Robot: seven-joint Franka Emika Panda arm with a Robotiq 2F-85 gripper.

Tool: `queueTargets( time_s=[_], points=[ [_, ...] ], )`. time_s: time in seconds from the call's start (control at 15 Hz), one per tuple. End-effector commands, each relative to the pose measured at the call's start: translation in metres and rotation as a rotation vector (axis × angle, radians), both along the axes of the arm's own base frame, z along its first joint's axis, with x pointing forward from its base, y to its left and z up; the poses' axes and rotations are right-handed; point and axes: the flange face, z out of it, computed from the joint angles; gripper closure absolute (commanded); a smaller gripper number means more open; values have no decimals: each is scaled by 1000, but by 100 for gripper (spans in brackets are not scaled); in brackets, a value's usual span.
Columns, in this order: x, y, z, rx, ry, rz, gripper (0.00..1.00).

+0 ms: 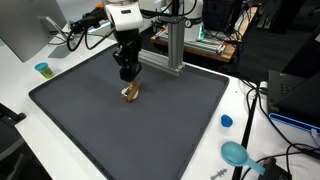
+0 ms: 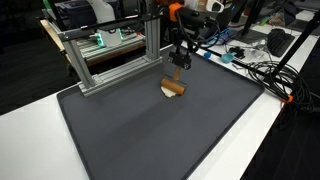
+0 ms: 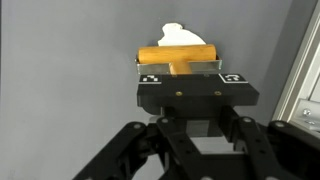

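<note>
Black linkages of the tool (image 3: 190, 88) fill the lower half of the wrist view, and just past its fingertips a short tan wooden piece (image 3: 177, 54) lies crosswise. The jaws are closed on that piece: its long bar lies beyond the fingertips, and the piece is pinched by its short stem. A white thing (image 3: 176, 34) peeks out behind the bar; whether it is part of the same piece or something under it cannot be told.

In both exterior views the arm reaches straight down over the middle of a dark grey mat (image 1: 90, 120) that covers most of the white tabletop (image 1: 250, 110), and the wooden piece (image 1: 131, 93) sits at or just above the mat surface, directly under the tool (image 1: 127, 74). Contact with the mat cannot be judged for certain. The vertical approach keeps the fingers square to the bar.

An aluminium frame (image 2: 110, 62) stands along the mat's far edge, clear of the arm. Off the mat, on the tabletop, lie a small blue cap (image 1: 226, 121), a teal scoop-like thing (image 1: 236, 153) and a small teal cup (image 1: 43, 69), all well apart from the grasp, with cables (image 2: 262, 68) bundled at the side.
</note>
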Motion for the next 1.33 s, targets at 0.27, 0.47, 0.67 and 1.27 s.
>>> queueTargets(
  time_s=[0.27,0.47,0.67,1.27],
  points=[
    [-6,19,-34,148,95,25,78],
    [-6,19,-9,149,61,-13,78],
    [-13,13,29,88,22,-30,78],
    [-8,-7,33,-11,-12,-148,78]
  ],
)
